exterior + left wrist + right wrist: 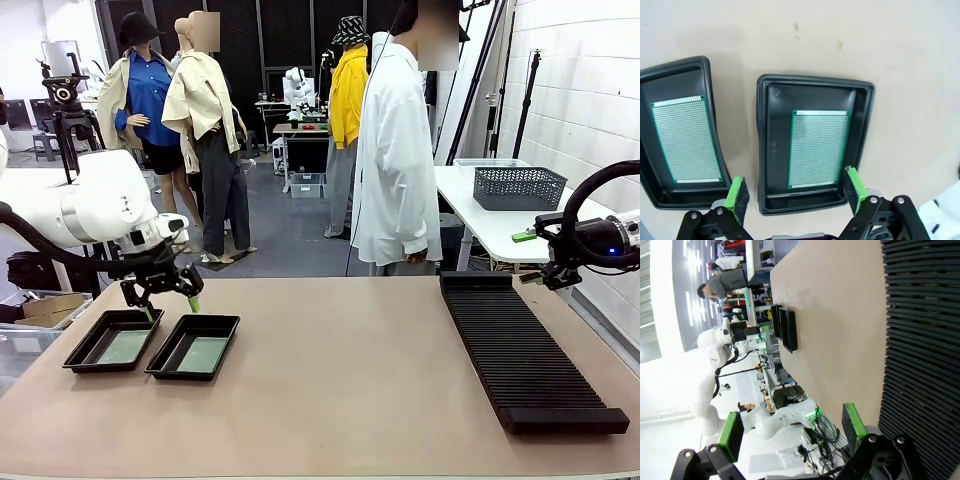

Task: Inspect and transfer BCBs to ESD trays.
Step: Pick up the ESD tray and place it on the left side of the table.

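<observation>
We see even, bright indoor light from overhead in the front view, with the tabletop (340, 390) evenly lit and only soft, short shadows under the trays (193, 346) near its left edge. The rack (525, 350) at the right edge reads as flat black with little detail. In the left wrist view the picture is sharp, lines bow toward the edges, and the boards (818, 148) give a faint sheen. In the right wrist view the left side is blown out to white glare, and the far background is soft.

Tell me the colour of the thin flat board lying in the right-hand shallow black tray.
Green, with a fine dotted grid; the left wrist view shows it best.
</observation>
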{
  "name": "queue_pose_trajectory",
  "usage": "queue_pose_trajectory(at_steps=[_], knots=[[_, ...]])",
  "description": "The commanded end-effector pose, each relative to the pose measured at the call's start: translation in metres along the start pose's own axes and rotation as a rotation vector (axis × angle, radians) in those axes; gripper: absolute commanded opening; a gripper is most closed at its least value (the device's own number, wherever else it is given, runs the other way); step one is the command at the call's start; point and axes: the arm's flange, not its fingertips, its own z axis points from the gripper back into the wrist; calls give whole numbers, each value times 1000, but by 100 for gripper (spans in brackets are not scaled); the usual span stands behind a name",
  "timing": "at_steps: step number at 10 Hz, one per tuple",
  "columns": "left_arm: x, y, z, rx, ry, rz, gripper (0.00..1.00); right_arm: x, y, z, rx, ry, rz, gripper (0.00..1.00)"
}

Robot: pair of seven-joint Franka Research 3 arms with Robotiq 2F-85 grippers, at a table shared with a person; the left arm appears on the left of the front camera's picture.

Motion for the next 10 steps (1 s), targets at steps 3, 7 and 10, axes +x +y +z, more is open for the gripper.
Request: queue_pose_trajectory(at_steps=[3, 7, 10], knots=[[1, 52, 59, -287, -102, 167, 100, 0, 2, -2, -9, -9, -3, 100], [2, 116, 93, -550, -146, 291, 100, 0, 2, -2, -9, -9, -3, 100], [4, 168, 98, -833, -112, 221, 100, 0, 2, -2, -9, -9, -3, 100]])
